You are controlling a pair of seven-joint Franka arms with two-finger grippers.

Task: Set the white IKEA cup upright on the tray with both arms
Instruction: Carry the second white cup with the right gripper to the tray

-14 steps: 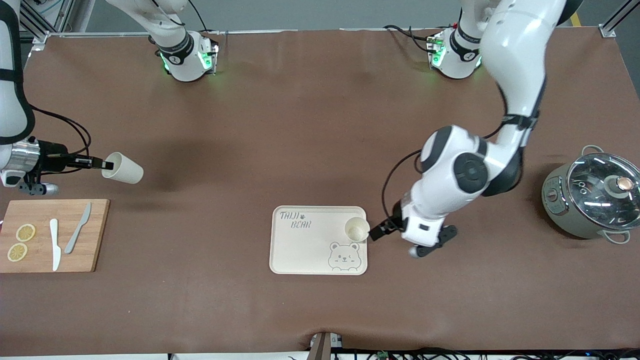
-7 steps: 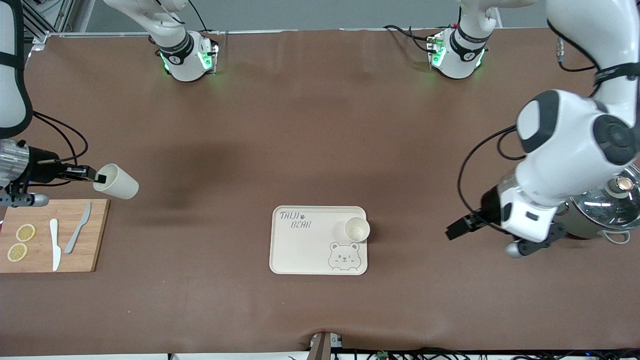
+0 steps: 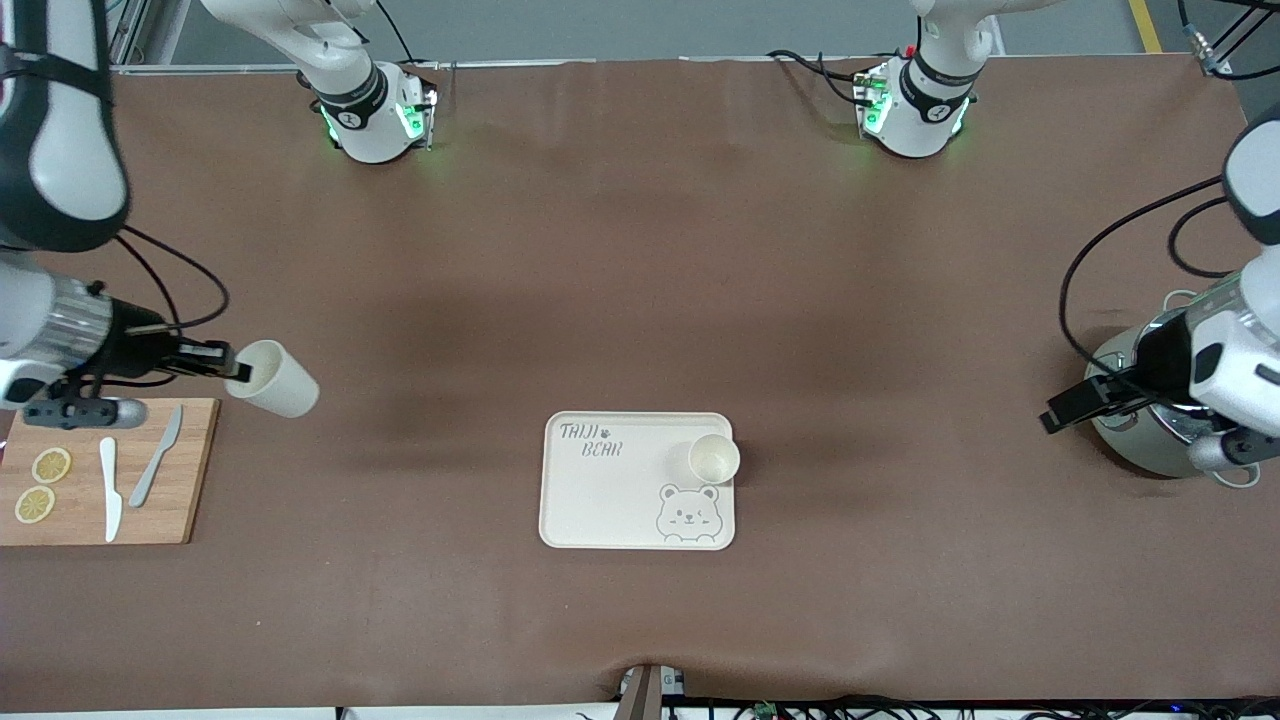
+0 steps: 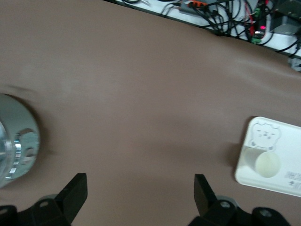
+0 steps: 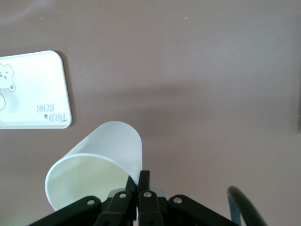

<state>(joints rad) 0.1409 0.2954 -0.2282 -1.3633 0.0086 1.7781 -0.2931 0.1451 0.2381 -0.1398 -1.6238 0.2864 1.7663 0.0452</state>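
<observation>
The cream tray (image 3: 600, 500) with a bear drawing lies at the table's middle, nearer the front camera. One white cup (image 3: 714, 459) stands upright on it, at the corner toward the left arm's end. My right gripper (image 3: 238, 368) is shut on the rim of a second white cup (image 3: 275, 378), held on its side in the air above the table beside the cutting board. The right wrist view shows that cup (image 5: 99, 162) pinched by the right gripper (image 5: 143, 176), mouth toward the camera. My left gripper (image 3: 1060, 415) hangs open and empty beside the pot; the left wrist view shows the left gripper (image 4: 139, 188) over bare table.
A wooden cutting board (image 3: 70, 520) with lemon slices and two knives lies at the right arm's end. A grey pot (image 3: 1130, 440) with a glass lid stands at the left arm's end, partly hidden by the left arm.
The left arm has drawn away from the tray to the pot's side, leaving the cup upright on the tray. The right gripper with its cup has shifted a little toward the tray.
</observation>
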